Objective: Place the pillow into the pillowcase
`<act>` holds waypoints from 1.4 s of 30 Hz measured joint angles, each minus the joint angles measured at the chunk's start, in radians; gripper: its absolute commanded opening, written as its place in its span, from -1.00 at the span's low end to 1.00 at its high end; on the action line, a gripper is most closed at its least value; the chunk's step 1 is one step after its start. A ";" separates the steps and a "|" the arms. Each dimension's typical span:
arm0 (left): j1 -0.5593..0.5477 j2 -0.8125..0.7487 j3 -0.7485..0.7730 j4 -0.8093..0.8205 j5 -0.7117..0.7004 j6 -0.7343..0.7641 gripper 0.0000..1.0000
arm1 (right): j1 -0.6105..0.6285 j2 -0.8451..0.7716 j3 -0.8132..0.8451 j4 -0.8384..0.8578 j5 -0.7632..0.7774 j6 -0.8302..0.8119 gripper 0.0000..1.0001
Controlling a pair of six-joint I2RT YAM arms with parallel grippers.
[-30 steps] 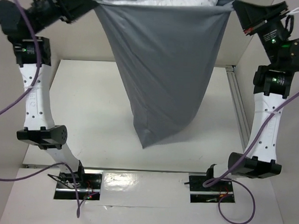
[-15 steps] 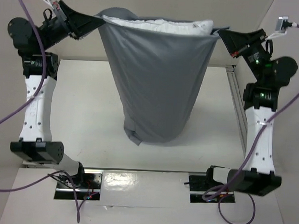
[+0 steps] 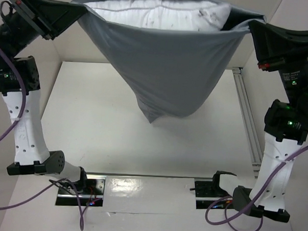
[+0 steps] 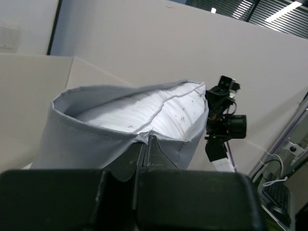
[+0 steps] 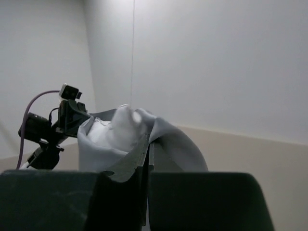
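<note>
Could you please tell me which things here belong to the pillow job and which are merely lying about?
Job in hand: pillow; pillowcase; left gripper and right gripper, each pinching the pillowcase's rim.
Just there: table; side rail.

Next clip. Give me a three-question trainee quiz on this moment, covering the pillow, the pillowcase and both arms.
1. True or false: the pillowcase lies flat on the table.
2. Where is the pillow? A) on the table; B) inside the pillowcase, its top showing at the opening; C) held bare by one arm.
3. What do the left fingers and the right fingers hold?
Key: 1 false, it hangs between the arms. 2 B. 3 opposite edges of the pillowcase's opening, both shut on the cloth.
</note>
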 measured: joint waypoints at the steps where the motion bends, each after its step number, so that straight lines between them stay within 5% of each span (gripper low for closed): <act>1: -0.015 -0.010 -0.026 0.003 0.002 0.013 -1.00 | 0.000 -0.018 -0.039 0.022 -0.003 0.000 -1.00; 5: -0.053 0.032 -0.090 0.003 0.027 0.022 -1.00 | 0.000 0.010 -0.159 0.022 -0.026 0.006 -1.00; 12: -0.039 0.311 0.083 -0.079 0.063 -0.042 -1.00 | 0.005 0.231 0.006 -0.142 -0.039 0.014 -1.00; 24: 0.124 0.178 0.181 0.075 0.117 -0.148 -1.00 | 0.020 0.124 0.057 0.066 -0.056 0.101 -1.00; 32: 0.279 0.217 0.217 0.244 0.192 -0.335 -1.00 | 0.130 0.245 -0.162 0.296 -0.129 0.211 -1.00; 39: 0.222 0.127 0.082 0.186 0.261 -0.293 -1.00 | 0.226 0.275 -0.554 0.333 -0.162 0.224 -1.00; 42: 0.217 0.111 0.101 0.151 0.282 -0.267 -1.00 | 0.239 0.255 -0.587 0.321 -0.173 0.205 -1.00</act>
